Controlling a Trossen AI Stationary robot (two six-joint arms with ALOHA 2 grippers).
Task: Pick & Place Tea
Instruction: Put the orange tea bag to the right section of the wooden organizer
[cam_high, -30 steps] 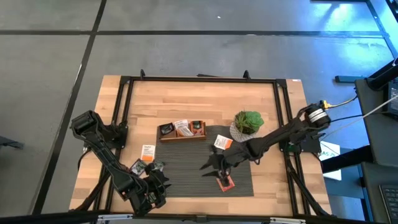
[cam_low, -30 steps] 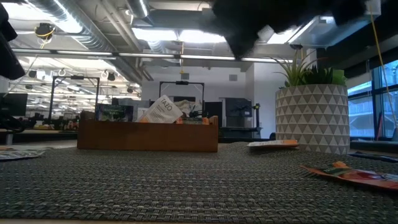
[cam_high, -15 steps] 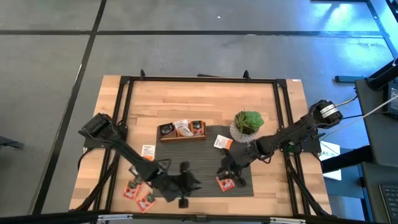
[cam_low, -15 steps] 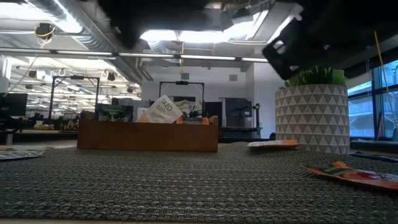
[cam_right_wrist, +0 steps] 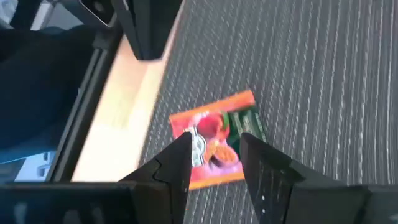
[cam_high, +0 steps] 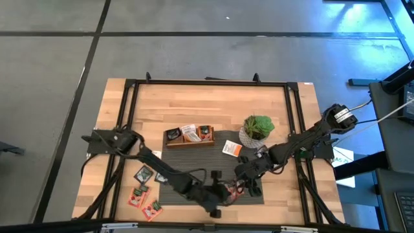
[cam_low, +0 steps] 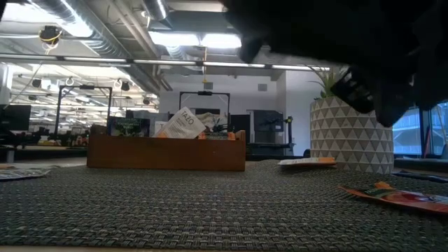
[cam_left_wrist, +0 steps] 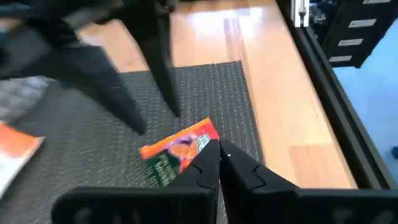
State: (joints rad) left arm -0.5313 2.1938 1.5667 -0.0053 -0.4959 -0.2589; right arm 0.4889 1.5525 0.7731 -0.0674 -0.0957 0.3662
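High view: left claw (cam_high: 223, 194) and right claw (cam_high: 249, 184) over dark mat (cam_high: 194, 152), flanking orange-red sachet (cam_high: 234, 189). Left wrist view: left claw (cam_left_wrist: 219, 163) pressed together, empty, tips beside sachet (cam_left_wrist: 177, 154). Right wrist view: right claw (cam_right_wrist: 214, 163) spread above sachet (cam_right_wrist: 217, 134), lying flat on mat.

This is looking like a robotics lab set inside a large open-plan office. The wooden surface (cam_high: 213, 107) is sitting on a grey concrete floor (cam_high: 194, 39) marked with dark seams, and a black metal frame (cam_high: 207, 83) is running along its edges, carrying the two robot arms. Cables (cam_high: 378, 116) are trailing off past the right edge toward dark equipment. Beyond the far edge, the low view is showing an exposed ceiling with silver ducts (cam_low: 91, 31) and long strip lights (cam_low: 189, 38), rows of workstations with monitors (cam_low: 14, 119), a wheeled black rack (cam_low: 204, 112) and a tall window (cam_low: 430, 119) letting in daylight.
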